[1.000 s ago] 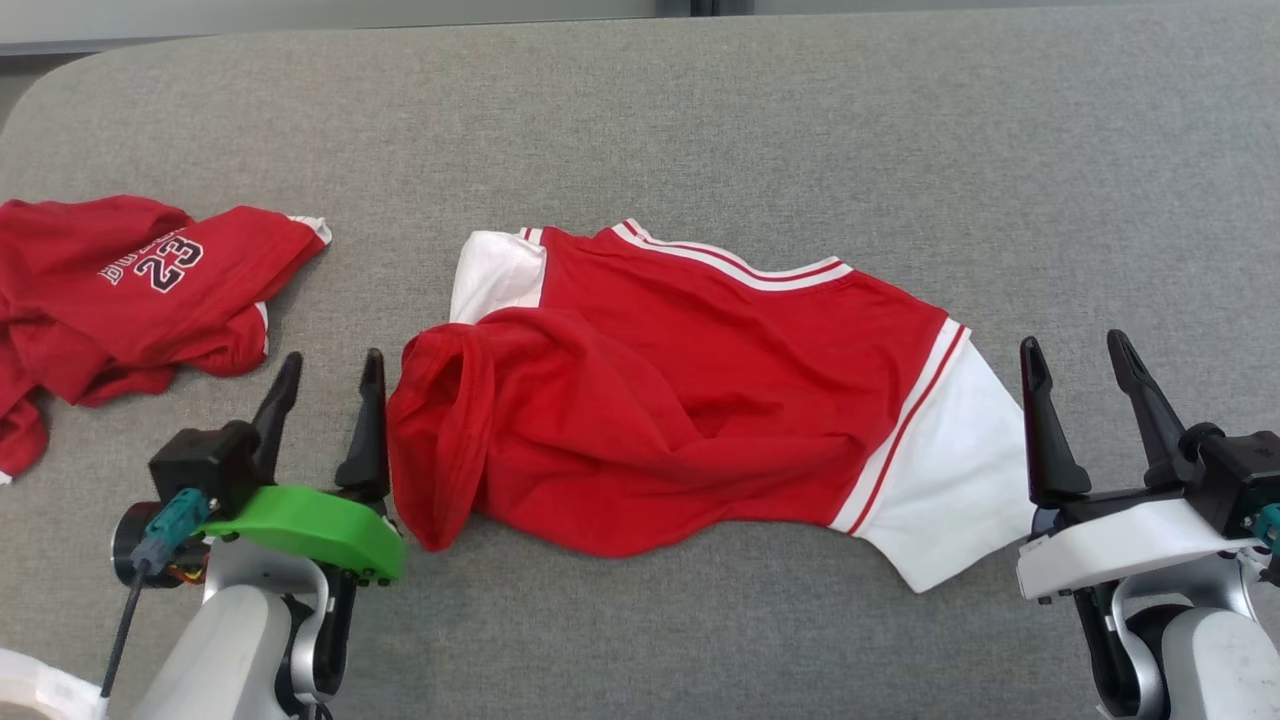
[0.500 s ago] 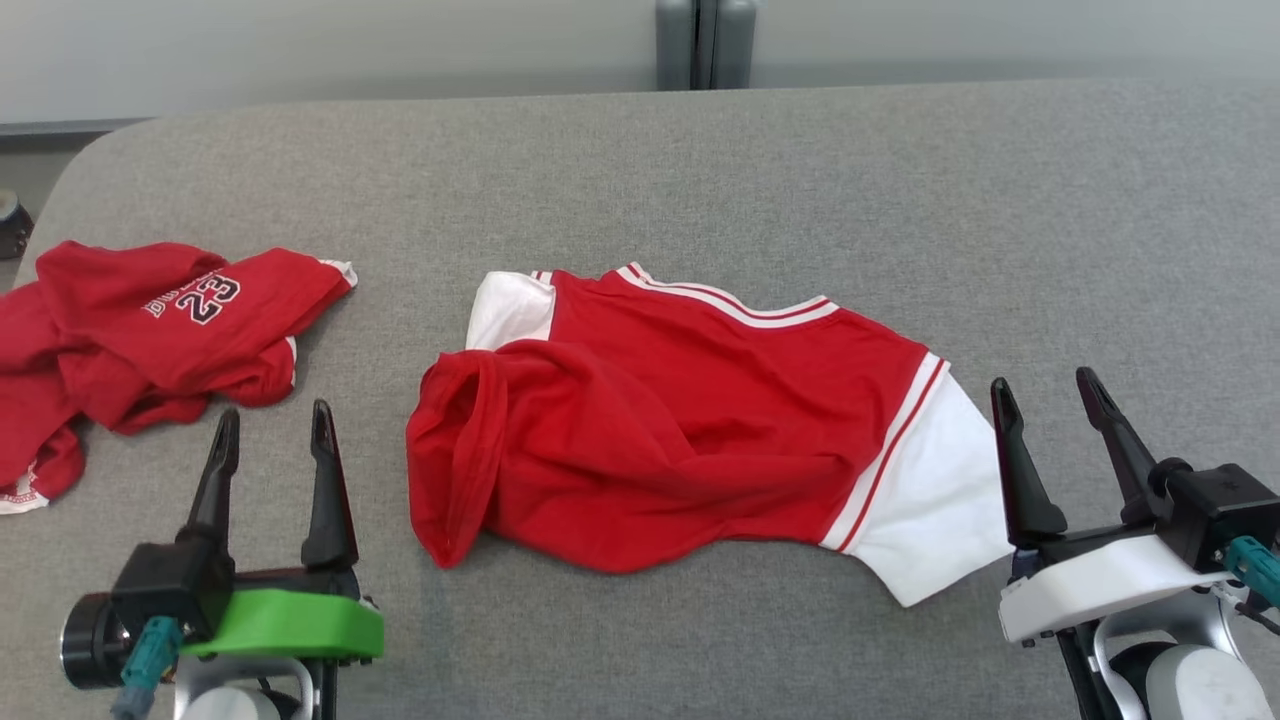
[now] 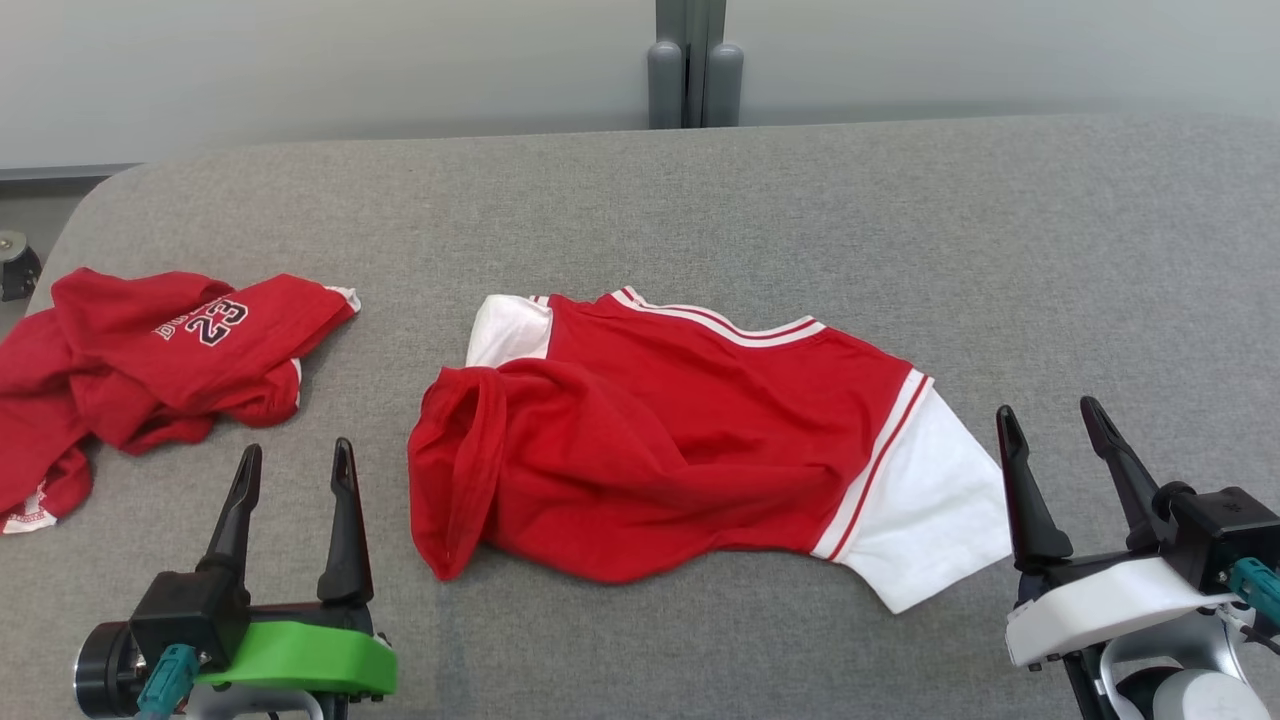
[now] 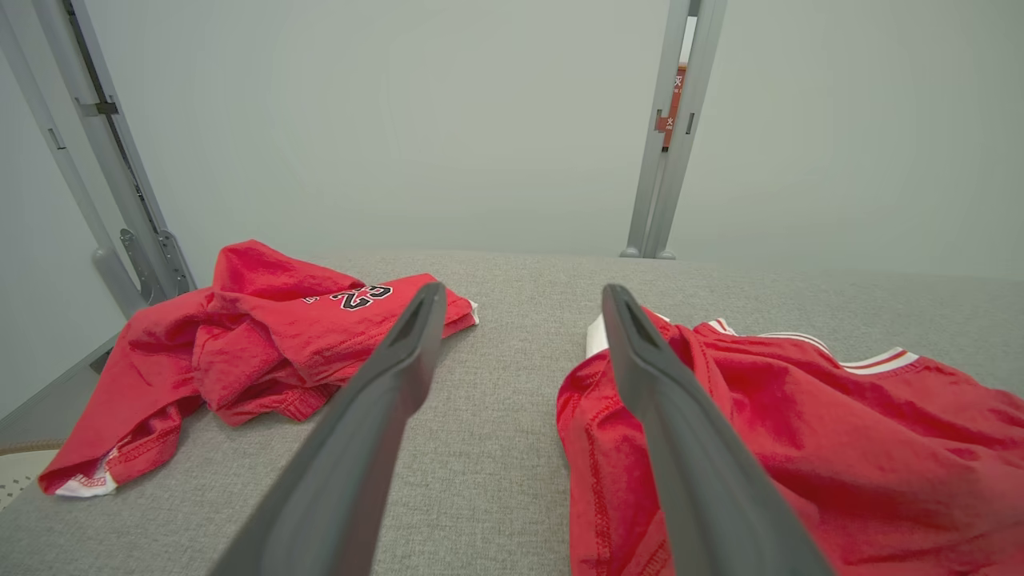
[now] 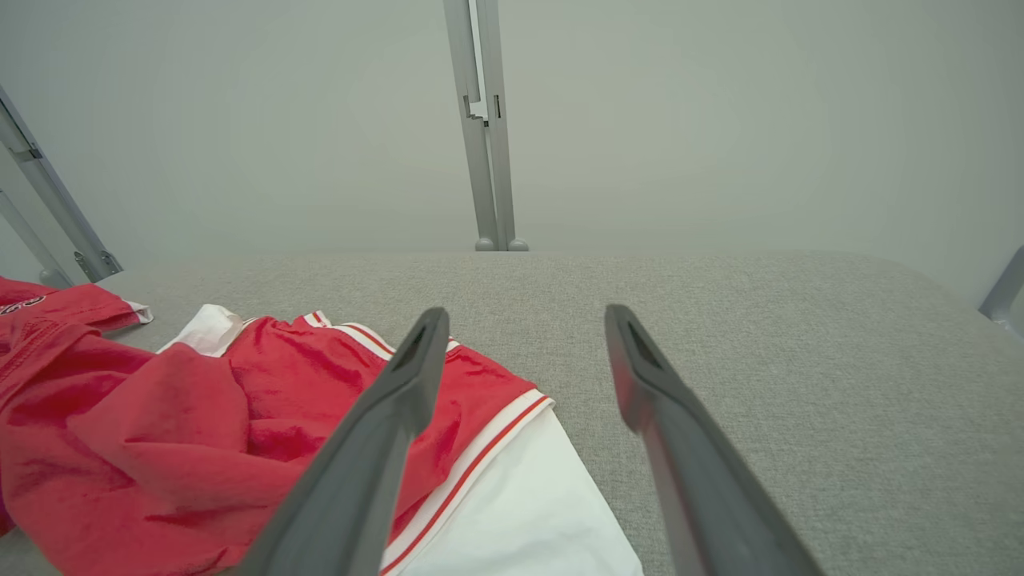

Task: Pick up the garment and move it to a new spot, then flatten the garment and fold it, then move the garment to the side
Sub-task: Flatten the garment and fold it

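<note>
On gray table (image 3: 900,230), two red garments (image 3: 650,470) (image 3: 170,350)

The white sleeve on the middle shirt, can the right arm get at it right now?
Probably yes. The right gripper, jaws open, sits just beside the white sleeve, with only bare grey table between them.

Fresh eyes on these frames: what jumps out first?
A crumpled red-and-white shirt lies in the middle of the grey table, its left end rolled over. A red shirt marked 23 is bunched at the table's left. The left gripper and right gripper stand open and empty, one at each end of the middle shirt.
</note>
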Available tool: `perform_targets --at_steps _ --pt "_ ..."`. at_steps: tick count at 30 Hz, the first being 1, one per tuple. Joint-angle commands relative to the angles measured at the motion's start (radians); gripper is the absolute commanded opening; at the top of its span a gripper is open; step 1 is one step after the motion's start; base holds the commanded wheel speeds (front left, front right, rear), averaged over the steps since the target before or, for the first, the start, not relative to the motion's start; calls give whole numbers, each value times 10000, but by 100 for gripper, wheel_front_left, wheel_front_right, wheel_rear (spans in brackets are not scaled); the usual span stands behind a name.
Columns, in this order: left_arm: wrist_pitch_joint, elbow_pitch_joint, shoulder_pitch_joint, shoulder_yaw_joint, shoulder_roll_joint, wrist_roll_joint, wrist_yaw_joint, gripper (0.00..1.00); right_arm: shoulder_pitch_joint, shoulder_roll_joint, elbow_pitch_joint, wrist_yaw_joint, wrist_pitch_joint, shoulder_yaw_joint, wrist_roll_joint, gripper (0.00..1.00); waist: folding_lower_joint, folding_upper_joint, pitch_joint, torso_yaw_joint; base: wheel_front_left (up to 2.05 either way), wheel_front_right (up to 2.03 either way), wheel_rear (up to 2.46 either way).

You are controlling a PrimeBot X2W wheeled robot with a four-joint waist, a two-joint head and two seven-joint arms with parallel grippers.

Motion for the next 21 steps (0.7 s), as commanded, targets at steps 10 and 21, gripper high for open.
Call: perform_targets --at_steps 10,21 --pt "302 -437 -412 -686 178 581 -130 100 -104 -8 -24 -10 -6 -52 59 100 0 0 119 77 0 0 0" --pt "1279 1453 -884 -2029 -424 573 -679 100 -354 -2 20 -10 -30 7 39 100 0 0 696 4 0 0 0"
